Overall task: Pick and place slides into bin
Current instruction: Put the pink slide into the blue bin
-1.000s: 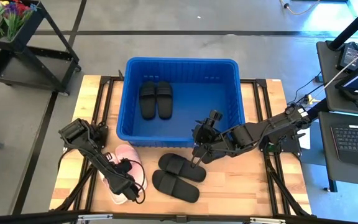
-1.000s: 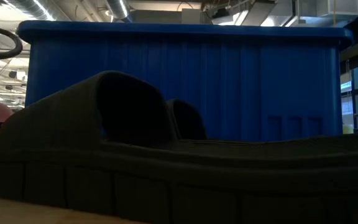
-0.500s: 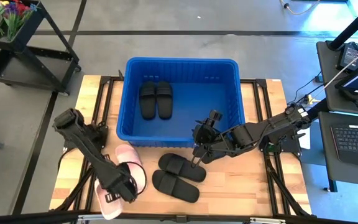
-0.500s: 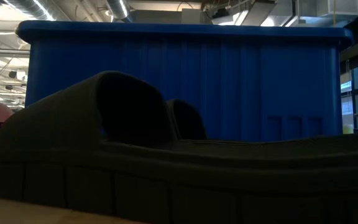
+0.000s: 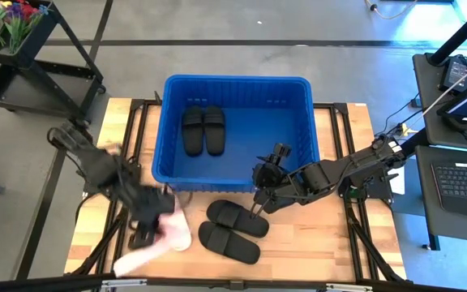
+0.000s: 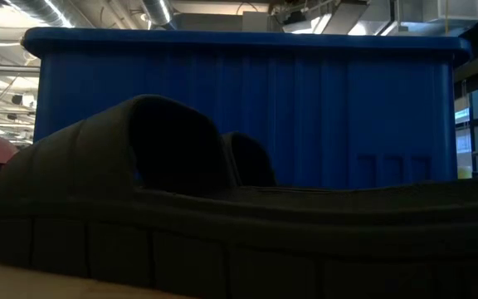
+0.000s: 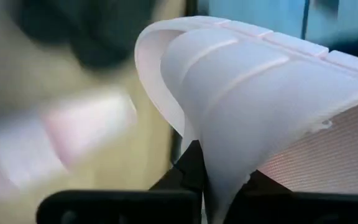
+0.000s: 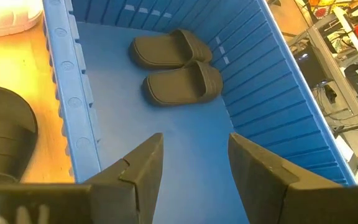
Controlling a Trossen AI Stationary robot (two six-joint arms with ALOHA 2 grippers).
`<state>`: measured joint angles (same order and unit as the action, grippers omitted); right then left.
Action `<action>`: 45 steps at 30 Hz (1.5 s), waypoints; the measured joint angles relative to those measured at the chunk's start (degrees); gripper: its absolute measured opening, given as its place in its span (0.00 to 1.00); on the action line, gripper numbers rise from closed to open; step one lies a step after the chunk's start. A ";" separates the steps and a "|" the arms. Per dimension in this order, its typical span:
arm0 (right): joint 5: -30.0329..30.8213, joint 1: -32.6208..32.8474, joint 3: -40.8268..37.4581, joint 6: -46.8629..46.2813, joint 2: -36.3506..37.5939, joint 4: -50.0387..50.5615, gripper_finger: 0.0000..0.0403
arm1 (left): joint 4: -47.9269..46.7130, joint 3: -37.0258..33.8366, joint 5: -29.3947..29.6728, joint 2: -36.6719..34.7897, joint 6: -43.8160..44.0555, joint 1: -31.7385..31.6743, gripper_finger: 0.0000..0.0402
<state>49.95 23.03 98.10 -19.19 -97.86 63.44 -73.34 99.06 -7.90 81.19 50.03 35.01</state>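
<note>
Since a second ago the left arm has gripped one of the pale slides and begun lifting it; that slide now shows as a blur trailing from the left gripper (image 5: 146,235), while its mate (image 5: 175,229) lies just beside it on the bench (image 5: 331,243). The left jaws are closed tight on the pale slide's strap, which the left wrist view shows pinched and folded between them. The right gripper (image 5: 259,195) hangs over the bin's (image 5: 235,83) front wall with jaws partly open and nothing in them. One black pair (image 5: 203,128) already lies inside the bin; the other black pair (image 5: 232,229) sits on the bench in front of it.

The grip is on soft, bending strap, so on a fast swing the slide may whip, slip out, or clip the bin's rim and drop outside. Its path may also nudge the mate or cross the right arm.
</note>
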 joint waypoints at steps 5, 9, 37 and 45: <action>2.81 -0.25 0.00 -8.12 1.40 3.85 0.45 | -4.57 5.77 14.62 -0.96 -7.89 -8.98 0.01; 3.58 -1.30 0.00 -16.36 4.28 10.39 0.45 | -5.41 6.32 22.57 -0.64 -18.43 -17.54 0.01; 4.00 -16.97 0.02 -24.01 11.39 20.26 0.45 | 24.92 6.30 37.03 37.59 -57.33 -56.53 0.02; 4.00 -18.69 0.02 -24.06 11.39 20.09 0.45 | 30.30 6.30 36.75 44.10 -59.79 -56.37 0.02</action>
<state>53.95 4.34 98.13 -43.25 -86.48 83.53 -43.03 105.36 28.85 125.29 -9.76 -21.37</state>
